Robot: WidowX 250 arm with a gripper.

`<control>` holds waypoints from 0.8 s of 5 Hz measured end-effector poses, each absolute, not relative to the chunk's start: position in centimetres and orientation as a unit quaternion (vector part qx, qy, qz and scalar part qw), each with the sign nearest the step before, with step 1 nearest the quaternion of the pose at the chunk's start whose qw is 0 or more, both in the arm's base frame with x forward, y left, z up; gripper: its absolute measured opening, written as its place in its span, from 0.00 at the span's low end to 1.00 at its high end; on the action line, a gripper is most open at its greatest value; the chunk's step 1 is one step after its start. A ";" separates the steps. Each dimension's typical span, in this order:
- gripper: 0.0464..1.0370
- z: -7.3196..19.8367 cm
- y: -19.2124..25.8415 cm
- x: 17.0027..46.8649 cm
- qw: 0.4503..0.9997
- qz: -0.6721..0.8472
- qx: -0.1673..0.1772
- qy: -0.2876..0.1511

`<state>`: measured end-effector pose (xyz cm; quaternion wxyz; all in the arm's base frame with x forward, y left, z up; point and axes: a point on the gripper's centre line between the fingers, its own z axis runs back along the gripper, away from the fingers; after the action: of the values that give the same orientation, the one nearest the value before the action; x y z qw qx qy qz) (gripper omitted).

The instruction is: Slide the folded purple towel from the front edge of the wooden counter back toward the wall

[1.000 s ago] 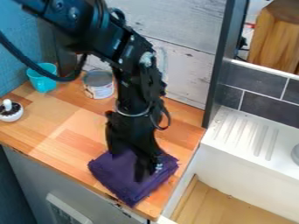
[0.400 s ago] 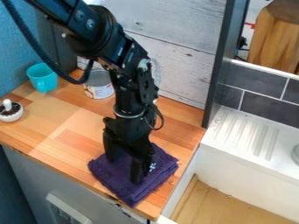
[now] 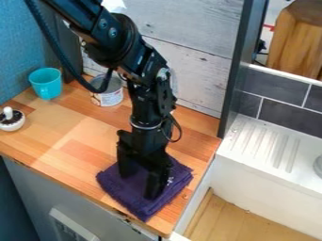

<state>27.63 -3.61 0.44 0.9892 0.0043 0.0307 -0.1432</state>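
At the top left, a black robot arm. Slants down to the right, bends at a big round joint, then drops nearly straight to the black gripper. Points down, with jaws spread apart, tips right at the top of the folded dark purple cloth. Below, on the light wooden bench, near the front right corner: that same cloth, lying flat, turned a bit, with one corner toward the front edge.

Back on the left, a turquoise plastic cup, upright, near the blue wall. Just to the right, an open tin can with a grey inside, near the pale plank wall. In front of the can, a thick black cable, looping down beside the arm and hiding a bit of the can. At the far left, a small round white pot with a dark top and a white knob.

Between the bench and the dark grey tiles, a tall black post. To the right, a white sink with grooves on top. Up high on the right, a brown wooden block.
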 end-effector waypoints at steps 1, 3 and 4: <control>0.96 0.2 -1.5 28.4 0.995 -0.086 0.029 0.028; 0.96 0.6 -0.4 32.4 0.999 -0.002 0.049 -0.021; 0.96 0.8 -0.3 34.3 0.998 0.004 0.053 -0.030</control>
<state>34.32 -0.30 0.78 0.9981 0.0534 -0.0299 0.0045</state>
